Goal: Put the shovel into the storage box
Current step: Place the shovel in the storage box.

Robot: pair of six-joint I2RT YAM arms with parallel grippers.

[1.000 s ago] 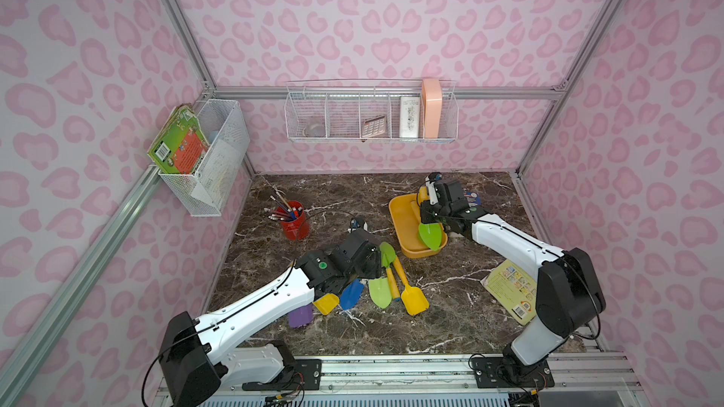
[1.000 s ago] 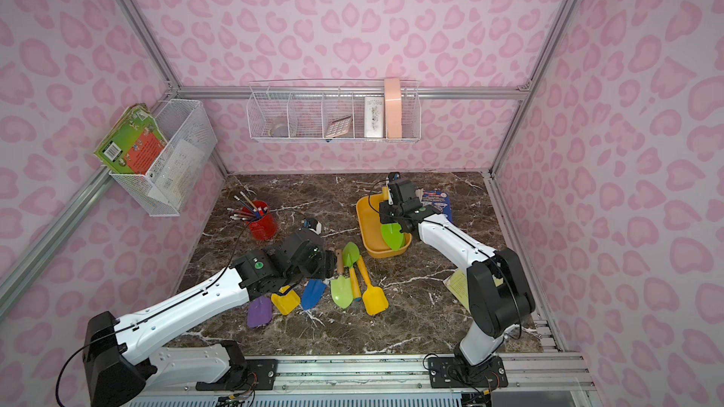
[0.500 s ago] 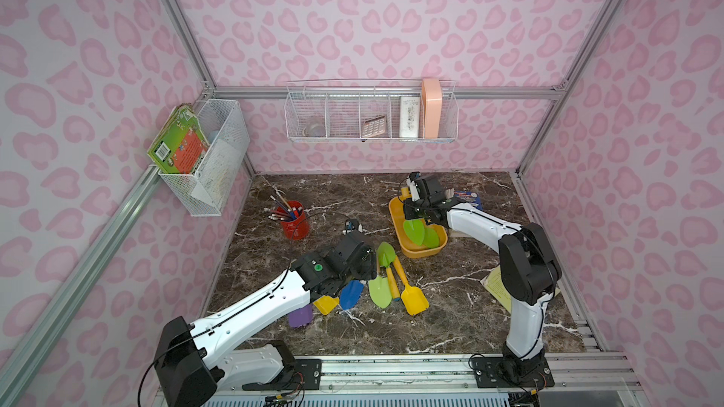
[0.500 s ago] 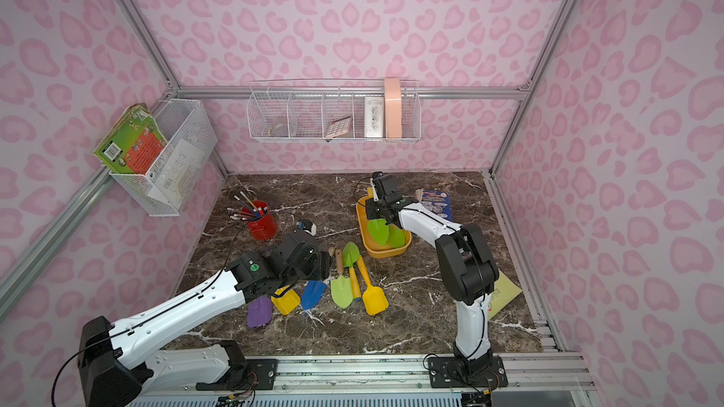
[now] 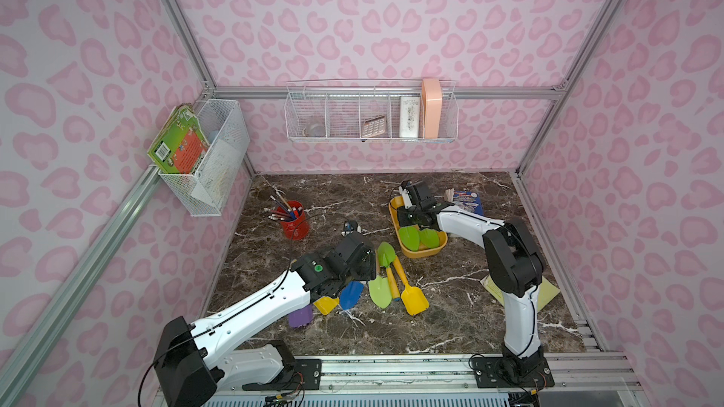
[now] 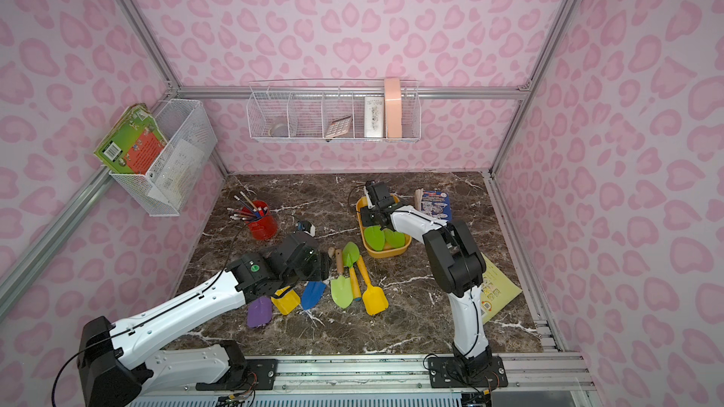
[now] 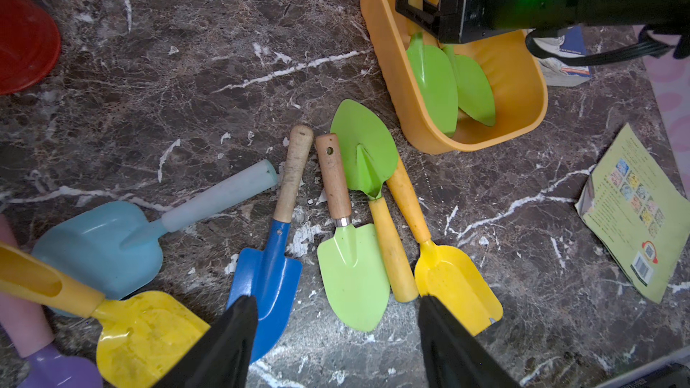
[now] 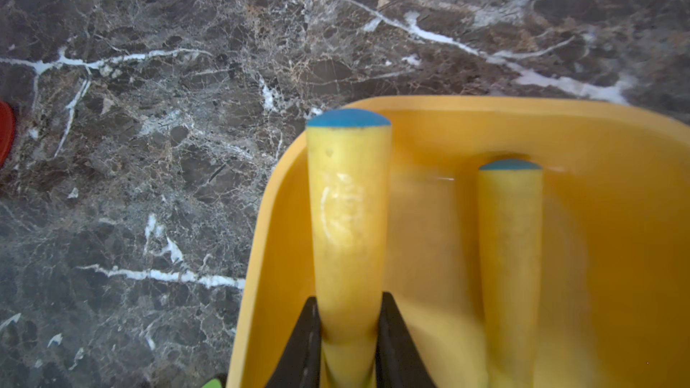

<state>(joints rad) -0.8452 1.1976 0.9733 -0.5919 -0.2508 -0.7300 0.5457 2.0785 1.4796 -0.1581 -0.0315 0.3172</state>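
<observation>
Two shovels with green blades sit in storage box, blades toward robot bases. Right fingers narrow, clamped on yellow, blue-capped handle of held shovel, next to one box wall. I cannot tell whether it rests on box floor. Second shovel lies beside it, ungripped. Left fingers spread wide and empty above table, over blue shovel and light-green shovel. Yellow shovel lies just beside these, outside box.
</observation>
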